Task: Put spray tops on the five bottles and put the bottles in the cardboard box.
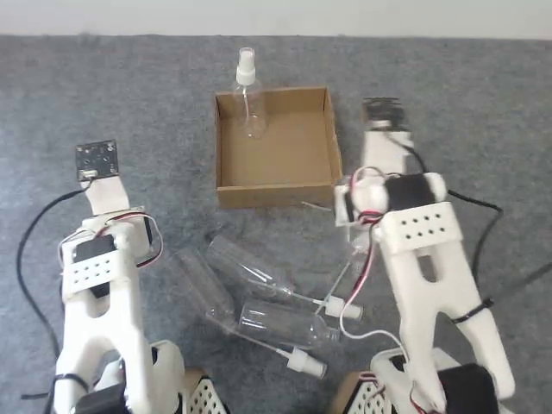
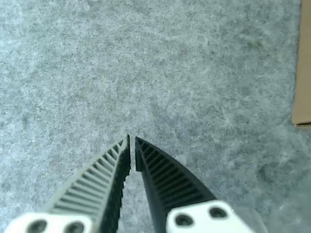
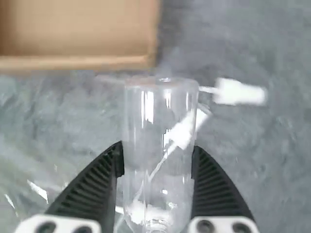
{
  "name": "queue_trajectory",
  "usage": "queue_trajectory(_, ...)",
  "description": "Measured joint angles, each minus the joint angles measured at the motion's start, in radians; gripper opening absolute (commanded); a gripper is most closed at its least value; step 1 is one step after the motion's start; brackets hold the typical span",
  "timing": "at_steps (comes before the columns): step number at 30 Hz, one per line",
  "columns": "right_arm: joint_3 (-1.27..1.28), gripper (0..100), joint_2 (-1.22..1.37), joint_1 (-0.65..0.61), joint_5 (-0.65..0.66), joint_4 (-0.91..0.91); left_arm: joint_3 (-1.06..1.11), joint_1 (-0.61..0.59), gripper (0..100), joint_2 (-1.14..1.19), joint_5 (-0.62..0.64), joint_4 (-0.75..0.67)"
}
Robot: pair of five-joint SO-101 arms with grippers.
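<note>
Just off the cardboard box's point(image 1: 274, 197) front right corner, right gripper point(image 3: 156, 150) pinches a clear bottle point(image 3: 158, 116). Capped bottle point(image 1: 249, 99) stands inside box. Loose bottles point(image 1: 250, 266) lie on carpet point(image 1: 129, 86) before box. Left gripper point(image 2: 131, 141) pressed together, empty, left of box.

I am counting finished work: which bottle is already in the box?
The upright bottle with a white spray top, by the box's far wall. Three others lie on the carpet; one is in the right arm's jaws.
</note>
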Motion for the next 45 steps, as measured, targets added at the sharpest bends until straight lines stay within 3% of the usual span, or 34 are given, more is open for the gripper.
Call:
queue_trajectory(8,0.021,5.5,-0.003,0.163,-0.307,0.0,0.0,0.0,2,0.0,0.0,0.0)
queue_trajectory(16,0.152,5.5,-0.008,0.302,-0.373,-0.06,0.0,0.0,2,0.0,0.0,0.0)
queue_trajectory(22,0.207,5.5,-0.006,0.434,-0.546,-0.13,0.0,0.0,2,0.0,0.0,0.0)
queue_trajectory(31,0.269,6.0,-0.008,0.45,-0.755,-0.133,0.0,0.0,2,0.0,0.0,0.0)
queue_trajectory(40,0.269,6.2,-0.008,0.46,-0.864,-0.133,0.0,0.0,2,0.0,0.0,0.0)
queue_trajectory(45,0.269,17.7,-0.008,0.486,-0.898,-0.133,0.0,0.0,2,0.0,0.0,0.0)
